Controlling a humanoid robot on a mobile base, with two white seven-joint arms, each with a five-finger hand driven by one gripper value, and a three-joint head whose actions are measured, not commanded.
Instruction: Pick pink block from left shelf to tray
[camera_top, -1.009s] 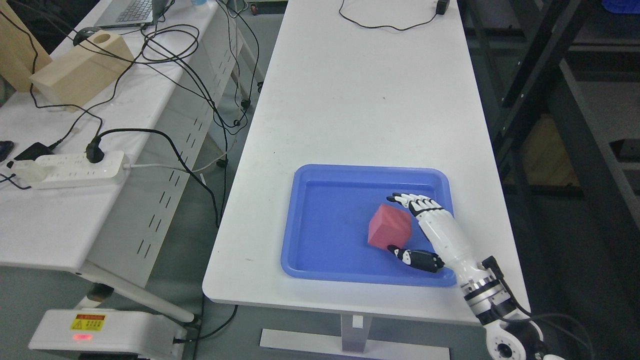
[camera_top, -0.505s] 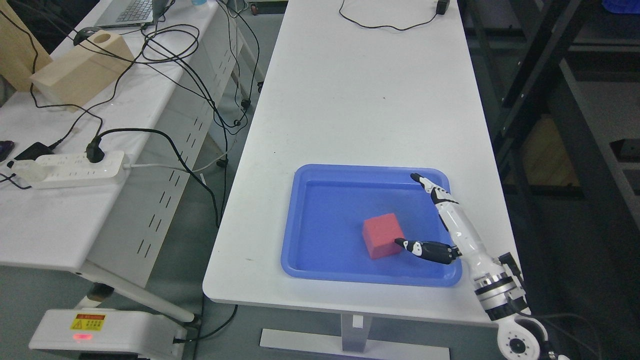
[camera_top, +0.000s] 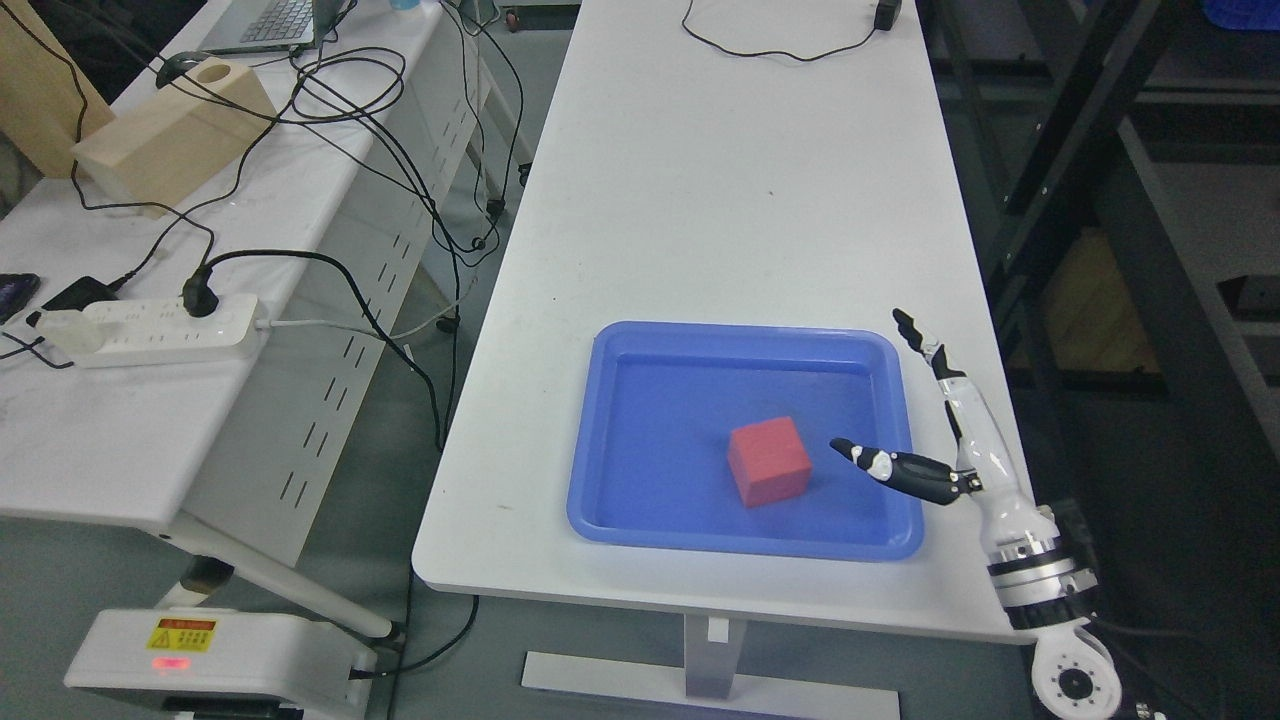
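With the pink block (camera_top: 768, 461) resting in the tray (camera_top: 640, 520), the right robot hand (camera_top: 950, 430), fingers apart and empty at its 3 o'clock, appears at the release step; next, clear the tray.

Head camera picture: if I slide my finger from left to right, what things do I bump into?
White power strip → blue plastic tray's left rim → pink-red cube block → robot's white-and-black right hand, open.

Right hand (camera_top: 962, 430), fingers (camera_top: 925, 340) spread
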